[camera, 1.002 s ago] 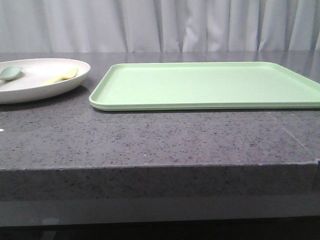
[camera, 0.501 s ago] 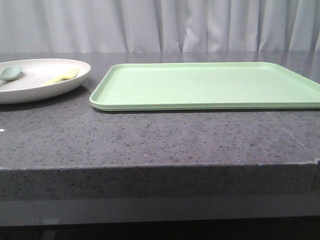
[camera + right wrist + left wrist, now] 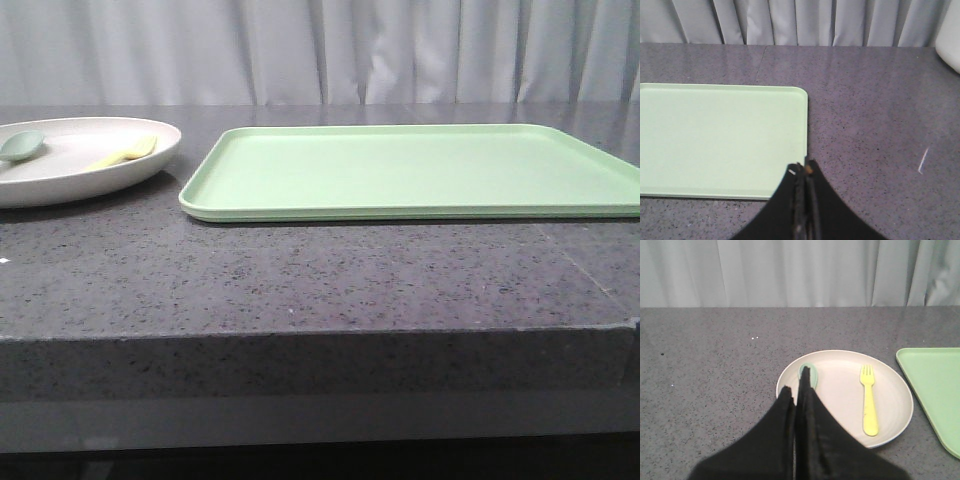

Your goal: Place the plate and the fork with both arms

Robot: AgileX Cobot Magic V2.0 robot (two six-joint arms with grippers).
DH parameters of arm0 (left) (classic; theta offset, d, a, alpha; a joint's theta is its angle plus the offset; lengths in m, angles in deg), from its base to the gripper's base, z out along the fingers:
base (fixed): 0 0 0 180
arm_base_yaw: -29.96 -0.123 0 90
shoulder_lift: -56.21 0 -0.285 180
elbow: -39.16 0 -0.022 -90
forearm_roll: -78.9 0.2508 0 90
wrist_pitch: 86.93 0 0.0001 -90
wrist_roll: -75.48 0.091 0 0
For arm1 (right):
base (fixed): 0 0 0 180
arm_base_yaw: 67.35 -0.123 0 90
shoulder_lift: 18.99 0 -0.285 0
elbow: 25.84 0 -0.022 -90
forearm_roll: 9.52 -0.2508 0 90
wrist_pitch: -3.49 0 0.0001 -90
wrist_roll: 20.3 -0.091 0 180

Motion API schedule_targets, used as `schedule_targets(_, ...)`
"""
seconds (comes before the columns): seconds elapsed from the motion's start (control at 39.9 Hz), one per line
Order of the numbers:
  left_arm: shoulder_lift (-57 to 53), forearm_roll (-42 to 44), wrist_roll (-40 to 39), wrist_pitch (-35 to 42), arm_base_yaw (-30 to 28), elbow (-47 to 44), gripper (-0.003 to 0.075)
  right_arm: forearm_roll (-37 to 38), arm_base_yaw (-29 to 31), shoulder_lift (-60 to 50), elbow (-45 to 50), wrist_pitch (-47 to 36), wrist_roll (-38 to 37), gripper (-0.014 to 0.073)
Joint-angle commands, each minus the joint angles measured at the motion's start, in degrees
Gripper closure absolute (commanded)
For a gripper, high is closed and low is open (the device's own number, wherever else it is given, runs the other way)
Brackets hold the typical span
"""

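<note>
While the plate [image 3: 890, 412] sits on the grey stone counter [image 3: 300, 280] at about nine o'clock from the green tray [image 3: 420, 170], just beside it and apart, the fork [image 3: 869, 400] lies inside it, tines toward the curtain [image 3: 320, 50]. A grey-green spoon [image 3: 809, 374] rests in the plate too, at the fork's nine o'clock, partly hidden by my left gripper [image 3: 796, 392]. That gripper's fingers are pressed together, holding nothing. My right gripper [image 3: 803, 170] looks pinched together and empty as well, near the tray's corner.
</note>
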Motion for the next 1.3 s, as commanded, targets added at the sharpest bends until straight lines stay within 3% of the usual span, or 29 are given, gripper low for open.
schedule_targets(0.0,1.6,-0.7,-0.5,4.3,0.2,1.9,0.0738,0.5,0.4,0.7,-2.1,-4.9,0.4,0.0661)
schedule_targets(0.2,2.1,-0.7,-0.5,4.4,0.2,1.9,0.0738,0.5,0.4,0.7,-2.1,-5.7,0.4,0.0661)
schedule_targets(0.28,2.1,-0.7,-0.5,5.6,0.2,1.9,0.0710,0.5,0.4,0.7,-2.1,-5.7,0.4,0.0618)
schedule_targets(0.35,2.1,-0.7,-0.5,6.8,0.2,1.9,0.0594,0.5,0.4,0.7,-2.1,-5.7,0.4,0.0472)
schedule_targets(0.53,2.1,-0.3,0.0,7.3,0.2,1.9,0.0132,2.5,0.4,0.7,-2.1,-5.7,0.4,0.0119)
schedule_targets(0.6,2.1,-0.3,0.0,7.3,0.2,1.9,0.0015,2.5,0.4,0.7,-2.1,-5.7,0.4,0.0067)
schedule_targets(0.95,2.1,-2.7,0.0,8.3,0.2,1.9,0.0146,2.0,0.4,0.6,-2.1,-5.8,0.4,0.0067)
schedule_targets(1.28,6.7,-3.4,0.0,5.1,0.2,3.3,0.0193,2.0,0.4,0.6,-2.1,-5.7,0.4,0.0067)
